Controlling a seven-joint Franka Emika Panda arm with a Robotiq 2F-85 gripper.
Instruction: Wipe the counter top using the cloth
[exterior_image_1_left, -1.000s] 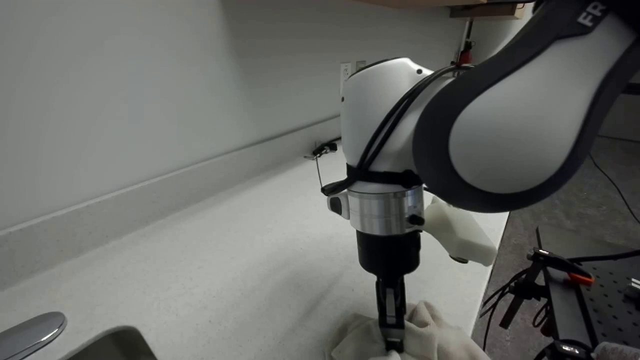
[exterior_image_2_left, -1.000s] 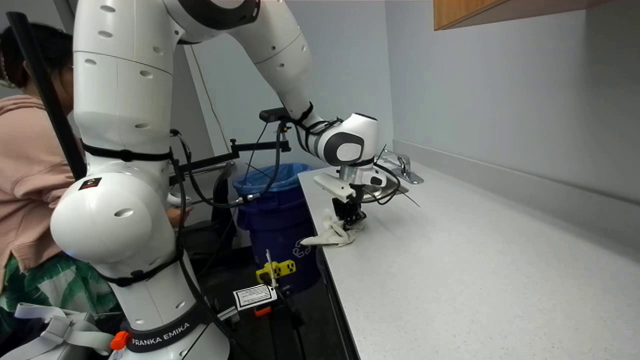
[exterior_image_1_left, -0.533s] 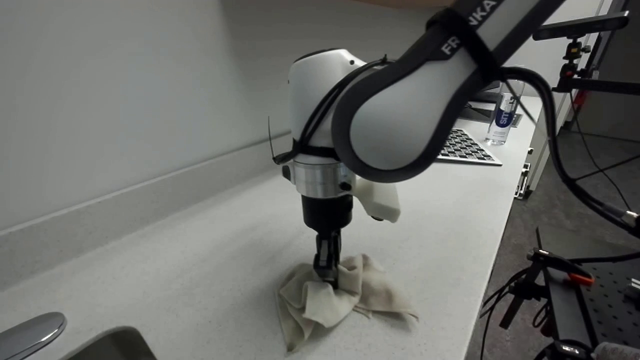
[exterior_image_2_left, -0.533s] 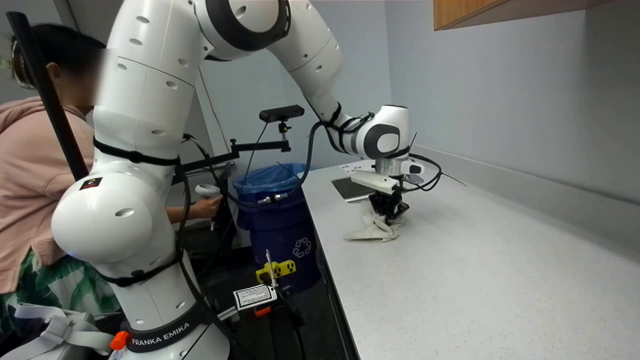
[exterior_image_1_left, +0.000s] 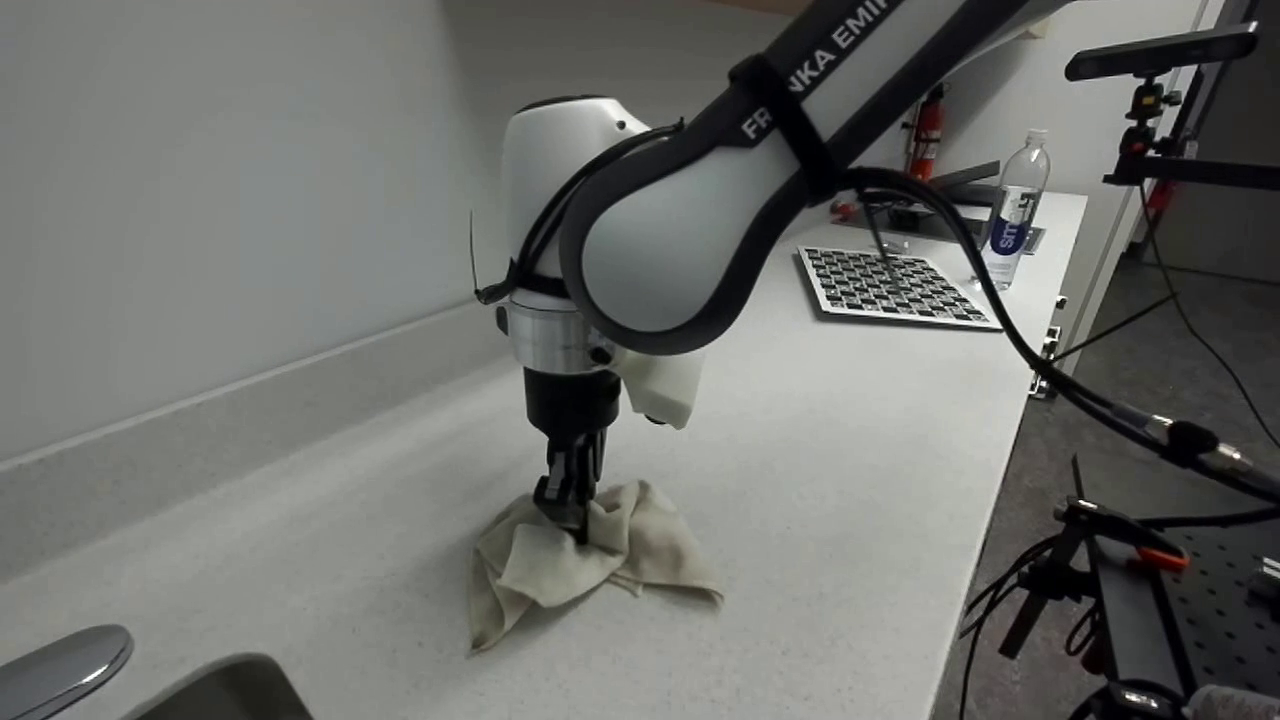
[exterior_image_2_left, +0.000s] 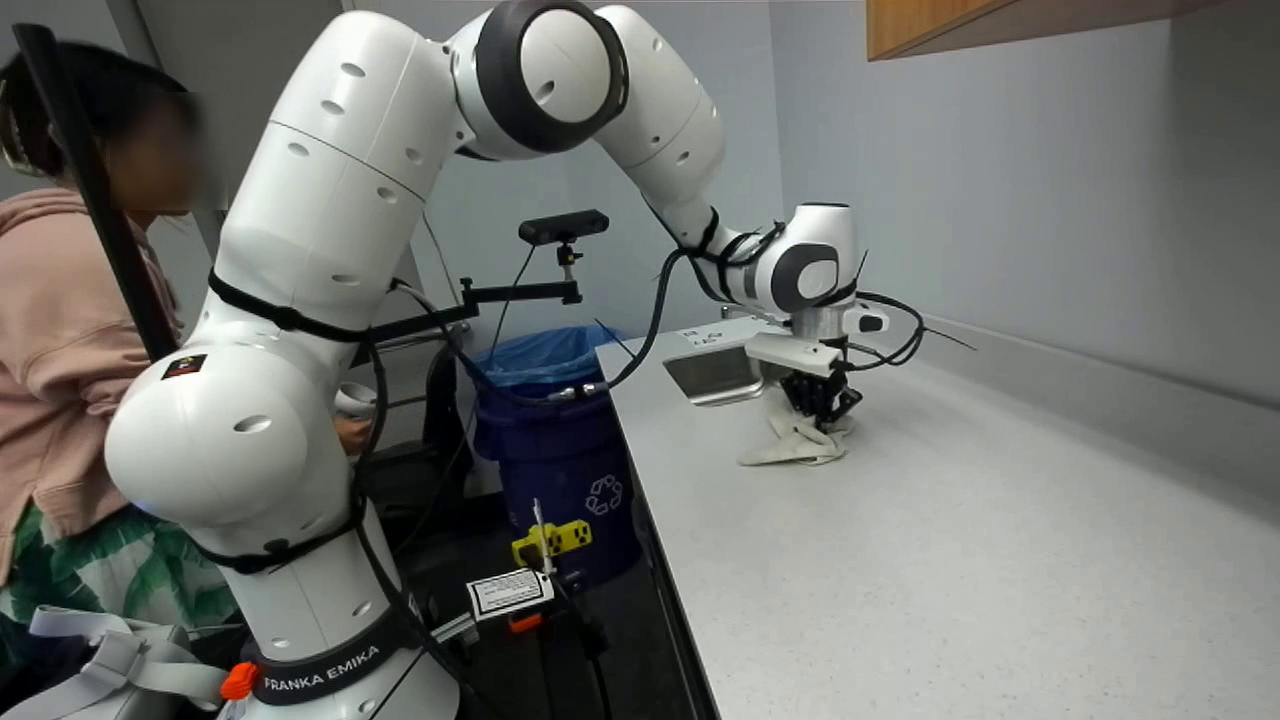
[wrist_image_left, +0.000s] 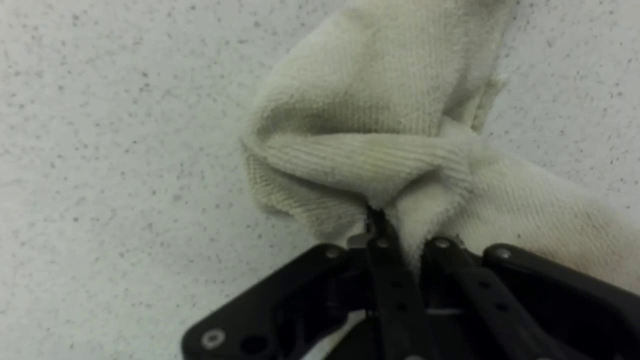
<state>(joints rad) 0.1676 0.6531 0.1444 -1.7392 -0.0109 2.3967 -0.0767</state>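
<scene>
My gripper (exterior_image_1_left: 574, 522) pointing down, fingers (wrist_image_left: 397, 287) pinching a crumpled beige cloth (exterior_image_1_left: 555, 572) on the speckled counter (exterior_image_1_left: 820, 470), near the sink (exterior_image_1_left: 238, 690)

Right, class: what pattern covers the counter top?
The counter top is off-white with grey speckles, clearest in the wrist view.

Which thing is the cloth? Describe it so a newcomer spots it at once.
Start at the long off-white counter top. Follow the robot arm down to its black gripper, which pinches the cloth. The cloth's crumpled cream folds set it apart from the flat, checkered board farther along.
</scene>
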